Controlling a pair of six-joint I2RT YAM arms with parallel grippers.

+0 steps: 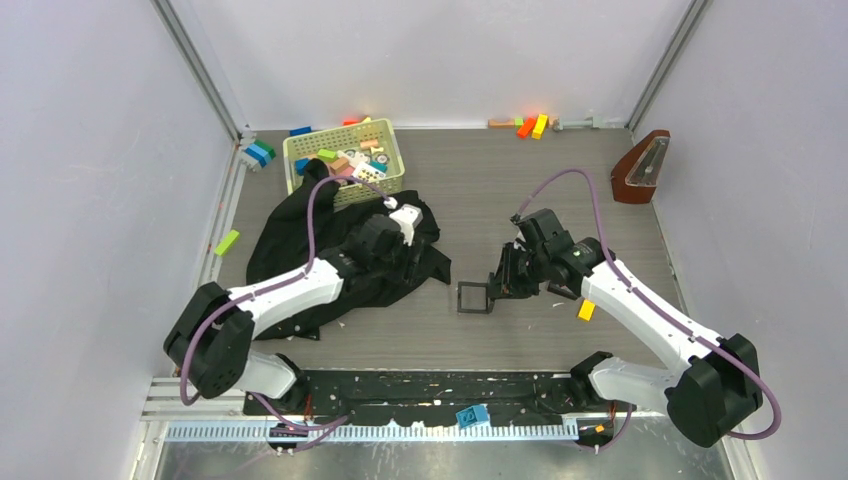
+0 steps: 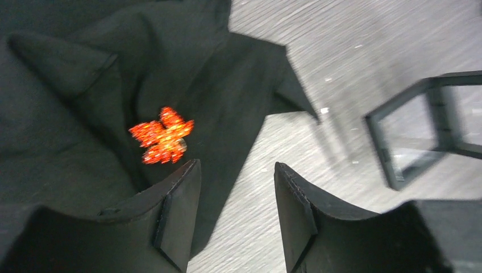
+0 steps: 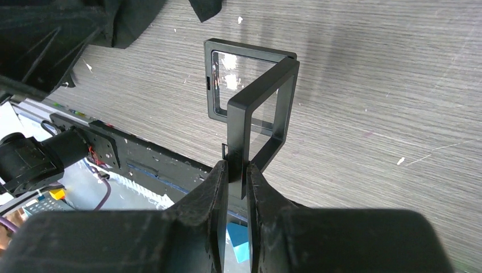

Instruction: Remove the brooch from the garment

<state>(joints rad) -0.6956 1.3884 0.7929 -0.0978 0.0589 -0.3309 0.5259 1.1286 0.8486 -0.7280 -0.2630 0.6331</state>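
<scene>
One brooch [image 2: 163, 135] lies on the garment [image 2: 68, 114], left of centre in the left wrist view, just up-left of the left gripper [image 2: 236, 190], whose jaws are apart and empty. The right gripper [image 3: 236, 170], farther away, pinches a black frame [image 3: 258, 96].

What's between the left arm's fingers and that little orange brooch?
Only a short stretch of the black garment, seen in the left wrist view. The brooch lies just past one of the open fingers.

The grey wood-grain table [image 1: 500, 180] carries the garment [image 1: 280, 240] at nine o'clock. A basket [image 1: 397, 150] sits at eleven, a metronome [image 1: 640, 168] at two
</scene>
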